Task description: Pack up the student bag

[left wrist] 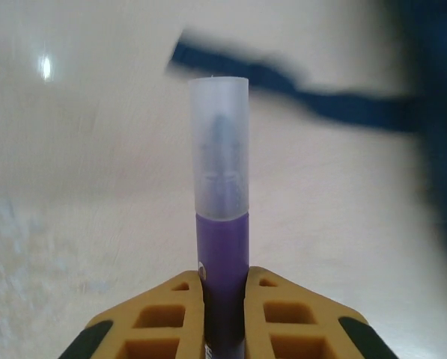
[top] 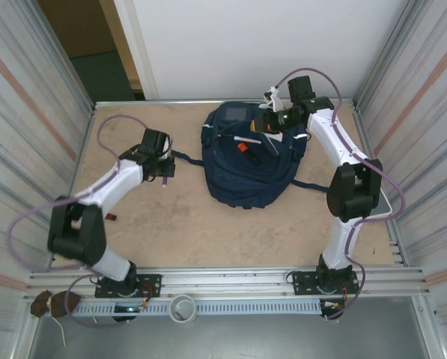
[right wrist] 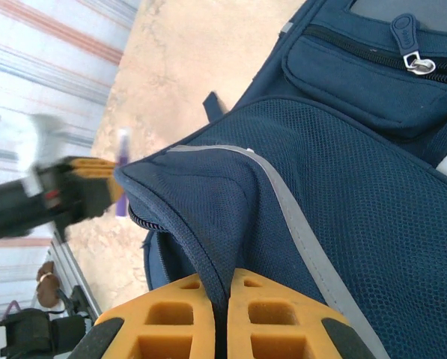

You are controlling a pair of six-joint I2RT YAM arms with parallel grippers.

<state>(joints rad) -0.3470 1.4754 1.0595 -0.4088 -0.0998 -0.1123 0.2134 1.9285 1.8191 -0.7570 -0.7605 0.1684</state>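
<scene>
Navy fabric backpack [top: 245,161] lies far-centre on the tan table [top: 193,232], right gripper [right wrist: 224,288] pinching its opening's edge, left gripper [left wrist: 223,284] to its left clamped on a purple frosted-capped marker [left wrist: 222,187], which is not yet inside, so packing looks unfinished.

The mottled beige tabletop [top: 208,232] bears a large navy fabric backpack [top: 242,183] at upper centre and a small dark-red object [top: 111,217] at lower left.
</scene>
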